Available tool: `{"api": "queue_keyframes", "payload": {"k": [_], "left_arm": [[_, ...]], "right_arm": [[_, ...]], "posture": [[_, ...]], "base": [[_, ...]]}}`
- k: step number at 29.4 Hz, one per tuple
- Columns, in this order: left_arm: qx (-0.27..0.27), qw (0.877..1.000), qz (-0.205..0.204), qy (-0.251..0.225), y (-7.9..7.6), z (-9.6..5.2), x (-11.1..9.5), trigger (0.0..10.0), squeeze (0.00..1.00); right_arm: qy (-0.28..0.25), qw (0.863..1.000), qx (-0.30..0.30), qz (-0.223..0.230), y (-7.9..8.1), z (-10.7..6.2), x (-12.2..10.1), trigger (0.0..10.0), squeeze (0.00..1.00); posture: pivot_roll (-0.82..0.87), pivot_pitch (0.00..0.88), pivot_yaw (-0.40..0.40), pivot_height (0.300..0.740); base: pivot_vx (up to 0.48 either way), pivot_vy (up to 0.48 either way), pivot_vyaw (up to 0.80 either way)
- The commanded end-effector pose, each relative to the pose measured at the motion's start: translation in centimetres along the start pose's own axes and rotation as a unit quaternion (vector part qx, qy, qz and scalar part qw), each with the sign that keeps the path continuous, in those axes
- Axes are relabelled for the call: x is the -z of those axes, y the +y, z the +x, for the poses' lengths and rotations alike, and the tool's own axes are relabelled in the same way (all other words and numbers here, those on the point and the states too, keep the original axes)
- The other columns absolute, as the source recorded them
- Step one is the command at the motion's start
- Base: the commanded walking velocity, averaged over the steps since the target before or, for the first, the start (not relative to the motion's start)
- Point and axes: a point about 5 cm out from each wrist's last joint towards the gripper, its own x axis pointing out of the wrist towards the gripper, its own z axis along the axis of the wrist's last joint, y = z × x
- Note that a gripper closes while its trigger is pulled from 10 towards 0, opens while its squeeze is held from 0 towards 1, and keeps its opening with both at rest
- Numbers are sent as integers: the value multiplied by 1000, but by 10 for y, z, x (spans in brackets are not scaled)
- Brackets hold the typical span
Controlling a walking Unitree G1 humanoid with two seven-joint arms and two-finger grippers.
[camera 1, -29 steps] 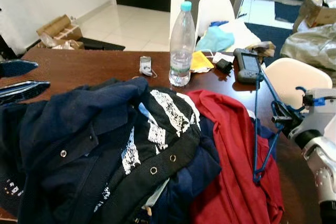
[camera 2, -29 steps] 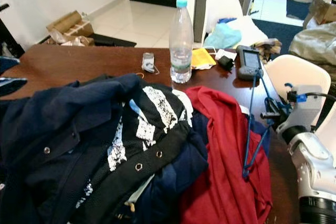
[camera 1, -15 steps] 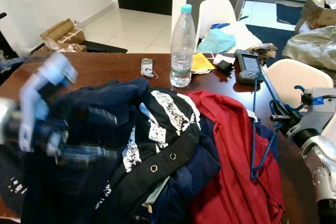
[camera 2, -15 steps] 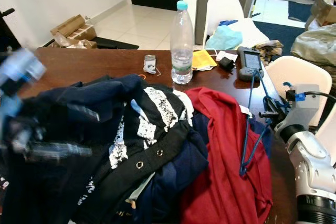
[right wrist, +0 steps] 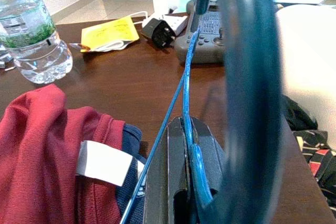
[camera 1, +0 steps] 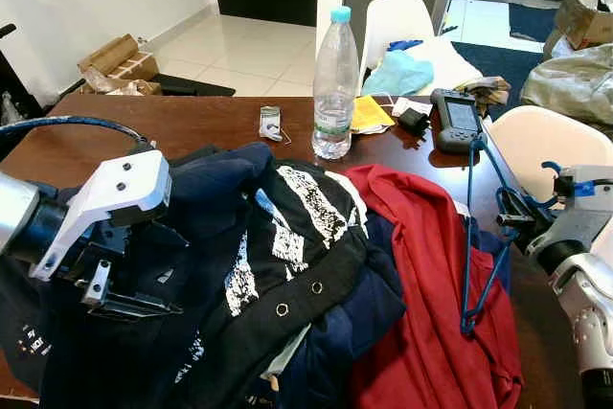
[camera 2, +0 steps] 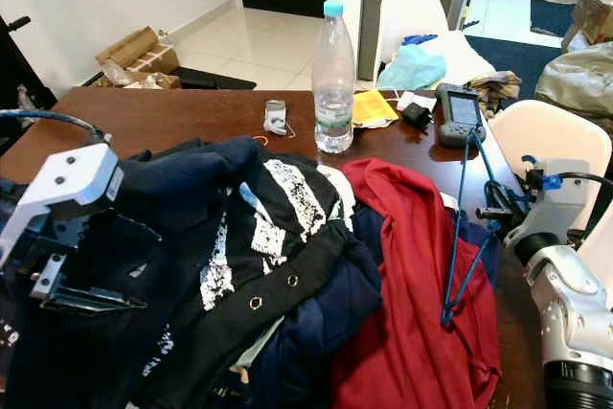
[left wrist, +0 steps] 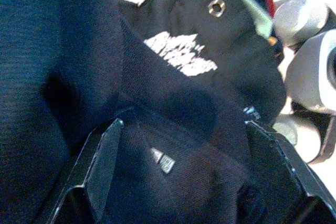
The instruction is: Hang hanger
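Hanger is in front of table clothes [camera 1: 287, 265].

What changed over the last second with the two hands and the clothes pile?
The left hand has swung in from the table's left edge to hover open over the navy jacket, gripping nothing yet. The right hand stays shut on the blue hanger, which still hangs over the red garment. The pile, water bottle and table clutter look unchanged.
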Motion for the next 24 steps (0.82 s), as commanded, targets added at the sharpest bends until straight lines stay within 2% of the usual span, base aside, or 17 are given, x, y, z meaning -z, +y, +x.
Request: {"api": "queue_keyframes", "payload": {"k": [1,3,4,8,12,21,23,24], "left_arm": [[-1,1000,-1,19,1,-2,2,10000,0],[-3,1000,-3,24,2,-2,4,10000,0],[-1,1000,-12,29,3,2,10,0,0],[1,999,-21,33,3,4,15,0,0],[-28,997,-26,73,11,11,31,0,0],[-51,995,-16,85,19,16,34,0,0],[-66,995,-7,76,24,16,31,0,0],[-105,994,12,21,35,15,16,0,0]], "right_arm": [[-3,1000,3,4,0,-2,2,10000,0],[-3,1000,3,4,0,-2,2,10000,0],[-3,1000,3,4,0,-2,2,10000,0],[-3,1000,4,4,0,-3,2,10000,0],[-4,1000,7,2,-3,-4,1,10000,0],[-4,1000,6,2,-2,-4,0,10000,0],[-5,1000,7,2,-2,-4,0,10000,0],[-5,1000,7,2,-2,-4,0,10000,0]], "posture": [[79,74,48,740],[79,74,48,740],[74,73,48,740],[71,73,49,740],[69,73,48,740],[69,73,48,740],[69,74,46,740],[68,72,48,740]], "base": [[0,0,0],[0,0,0],[0,0,0],[0,0,0],[0,0,0],[0,0,0],[0,0,0],[0,0,0]]}}
